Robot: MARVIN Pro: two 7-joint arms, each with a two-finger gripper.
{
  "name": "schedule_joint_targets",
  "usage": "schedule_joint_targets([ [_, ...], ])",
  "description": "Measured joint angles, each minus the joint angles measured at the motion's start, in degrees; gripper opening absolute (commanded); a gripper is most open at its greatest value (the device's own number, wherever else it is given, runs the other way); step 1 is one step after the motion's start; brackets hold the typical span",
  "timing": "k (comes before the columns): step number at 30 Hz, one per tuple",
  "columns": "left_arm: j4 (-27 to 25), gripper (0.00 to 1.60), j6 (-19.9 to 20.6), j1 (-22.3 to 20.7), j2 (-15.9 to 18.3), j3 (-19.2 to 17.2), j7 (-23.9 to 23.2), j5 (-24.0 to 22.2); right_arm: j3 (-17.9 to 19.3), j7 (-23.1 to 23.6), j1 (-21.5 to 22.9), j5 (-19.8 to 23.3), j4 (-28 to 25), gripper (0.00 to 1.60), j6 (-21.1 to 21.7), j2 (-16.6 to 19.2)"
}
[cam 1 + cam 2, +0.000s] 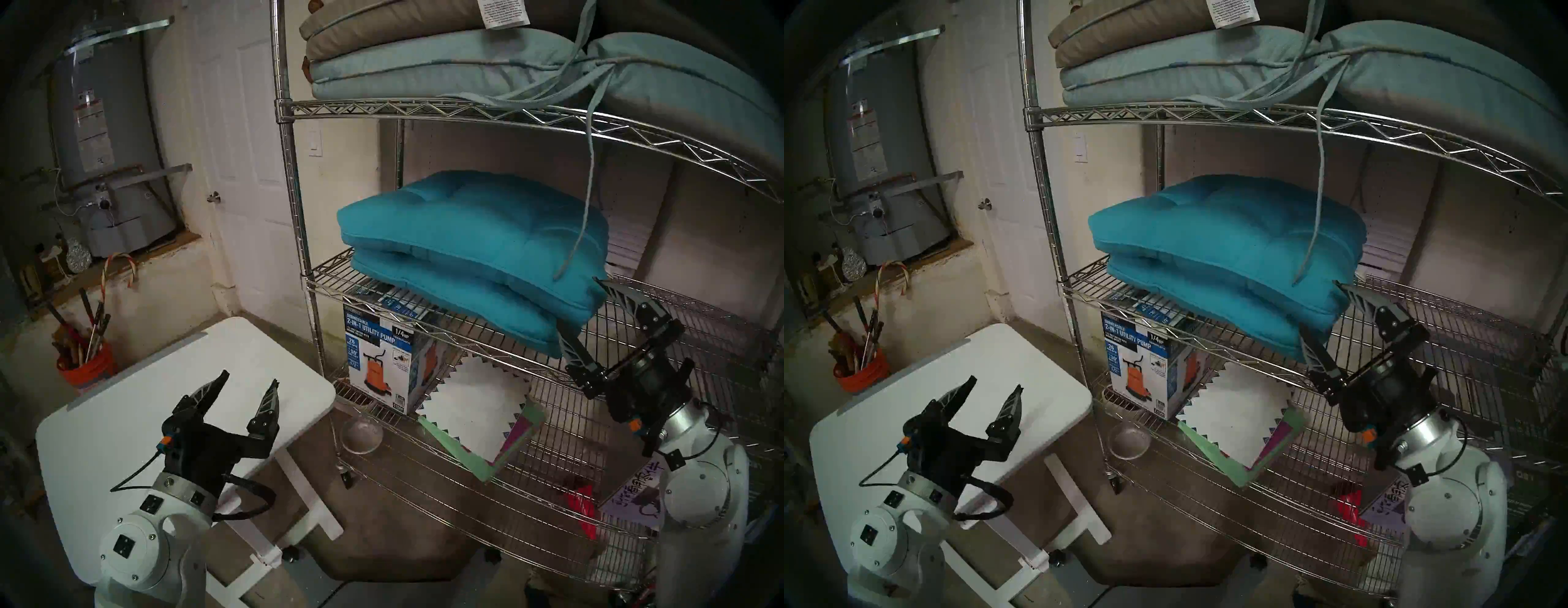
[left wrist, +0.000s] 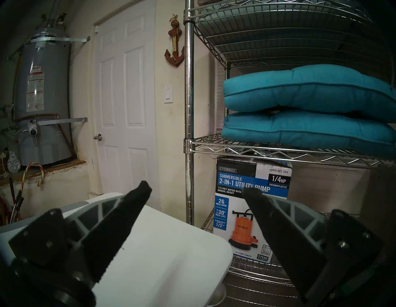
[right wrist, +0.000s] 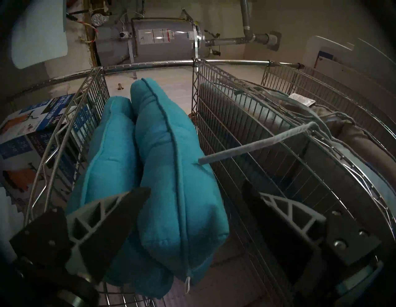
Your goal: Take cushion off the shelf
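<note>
Two teal cushions lie stacked on the middle tier of the chrome wire shelf [image 1: 295, 191], the upper cushion [image 1: 466, 220] on the lower cushion [image 1: 445, 293]. My right gripper [image 1: 587, 316] is open at the stack's near right corner, one finger above the top cushion's edge and the other in front of the lower one. In the right wrist view the upper cushion [image 3: 171, 171] sits between the fingers of the right gripper [image 3: 197, 188], which are not pressed on it. My left gripper [image 1: 250, 378] hangs open and empty over the small white table [image 1: 127, 424], facing the shelf [image 2: 189, 107].
Pale blue and tan cushions [image 1: 424, 63] fill the top tier, and a tie cord [image 1: 589, 170] dangles from them onto the teal stack. A pump box [image 1: 382, 361] and paper sheets sit on the tier below, and a glass bowl lower down. Water heater [image 1: 106, 148], orange bucket [image 1: 85, 369] and a white door stand at left.
</note>
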Motion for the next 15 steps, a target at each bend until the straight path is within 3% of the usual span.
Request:
schedule_joint_targets([
  [15,0.0,1.6,0.0,0.0,0.03,0.01,0.01,-0.01,-1.13,0.0,7.48,-3.01,8.28,1.6,-1.15,4.15],
])
